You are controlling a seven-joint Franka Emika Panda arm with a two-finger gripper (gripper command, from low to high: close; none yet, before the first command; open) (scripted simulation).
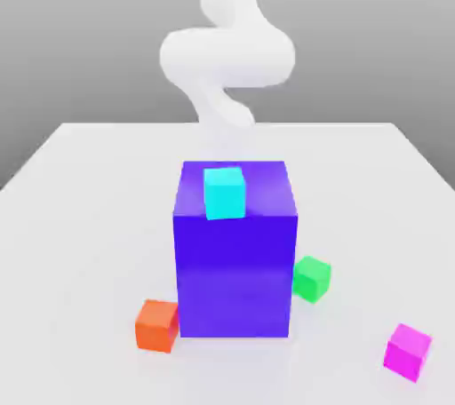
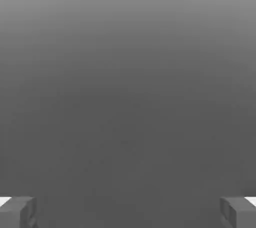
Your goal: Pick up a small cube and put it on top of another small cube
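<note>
While matte, the small cube [image 1: 408, 352] is plain-faced and sharp-edged.

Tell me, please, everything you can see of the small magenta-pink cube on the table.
The small magenta-pink cube is plain-faced, matte and bright, with no markings. It sits flat on the white table, turned slightly so one edge faces the camera, at the near corner on the exterior view's right. It stands alone, touching only the tabletop.

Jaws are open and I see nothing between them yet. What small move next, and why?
Probably swing the open gripper toward the magenta cube and start lowering over it. It sits alone on the table at the exterior view's right, clear of the big purple-blue block, and the fingers hold nothing.
</note>
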